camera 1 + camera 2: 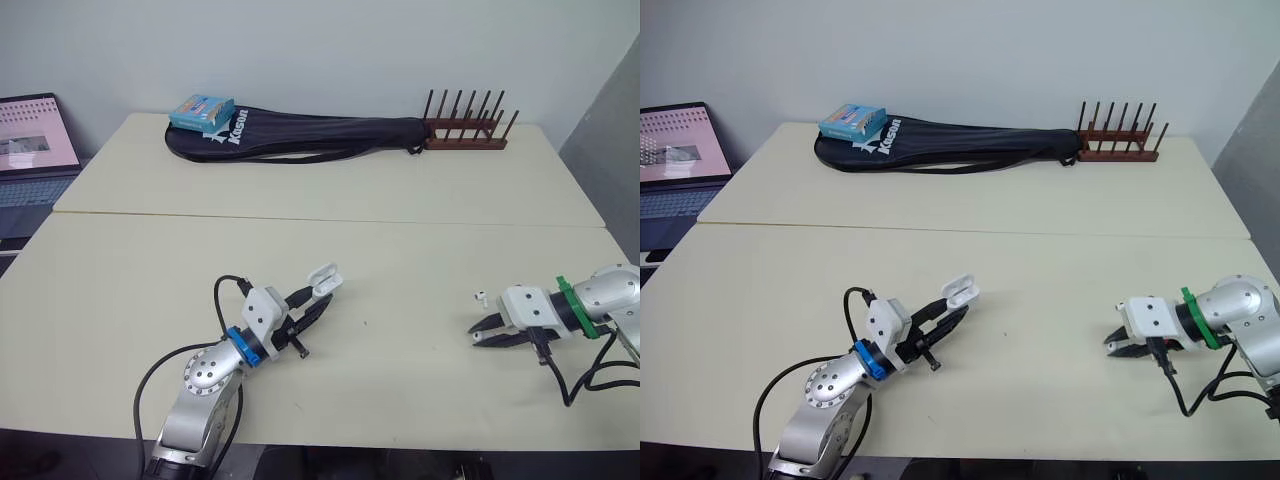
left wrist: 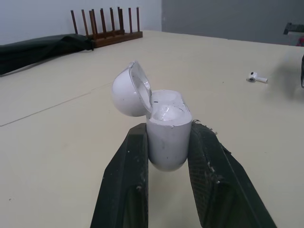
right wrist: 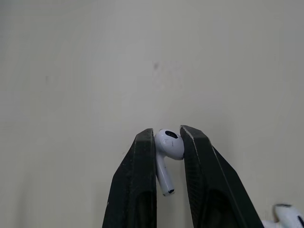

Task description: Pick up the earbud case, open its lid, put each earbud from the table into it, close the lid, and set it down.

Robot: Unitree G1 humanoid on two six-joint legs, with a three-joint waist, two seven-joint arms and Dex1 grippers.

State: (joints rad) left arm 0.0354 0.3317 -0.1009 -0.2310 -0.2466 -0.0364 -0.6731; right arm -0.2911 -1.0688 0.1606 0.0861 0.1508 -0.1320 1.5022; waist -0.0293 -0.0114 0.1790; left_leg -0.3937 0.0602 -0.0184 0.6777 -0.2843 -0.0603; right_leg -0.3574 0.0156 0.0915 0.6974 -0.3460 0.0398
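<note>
earbud (image 3: 167, 146) pinched in right gripper (image 1: 479, 335); open earbud case (image 2: 166, 133), clamped by left gripper (image 1: 318, 303), lies at its 9 o'clock.

An office-like test room is suggested. Two plain beige tables (image 1: 330, 190) are pushed together before a bare pale wall (image 1: 320, 50). An open laptop (image 1: 35, 150) is set just beside them. A black racket bag (image 1: 310, 134), a blue box (image 1: 202, 111) and a wooden peg rack (image 1: 465, 132) are laid along the far edge.
</note>
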